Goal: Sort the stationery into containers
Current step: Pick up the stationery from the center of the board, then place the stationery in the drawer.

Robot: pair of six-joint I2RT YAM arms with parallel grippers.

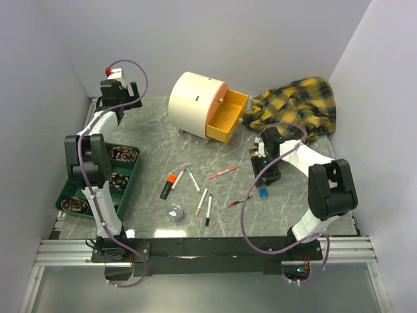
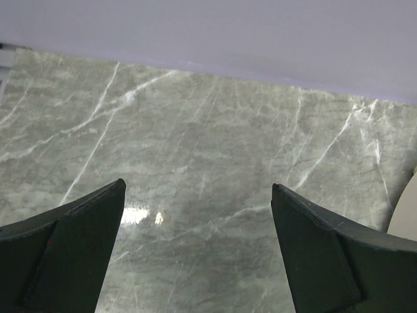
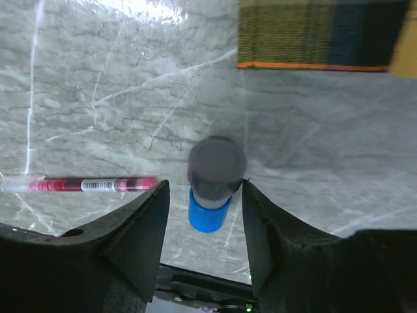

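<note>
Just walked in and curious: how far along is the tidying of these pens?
Barely started. The orange drawer is open, nothing visible inside. The right gripper straddles a small blue tube on the table, not yet closed. The pens, marker and tape roll lie loose; the left gripper hangs open, empty.

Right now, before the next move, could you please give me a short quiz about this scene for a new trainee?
1. True or false: the orange drawer is pulled out of the cream cabinet.
2. What is between the fingers of the right gripper? A) tape roll B) blue tube C) black marker
3. Which gripper hangs over bare table?
Key: 1 true; 2 B; 3 the left gripper.
</note>
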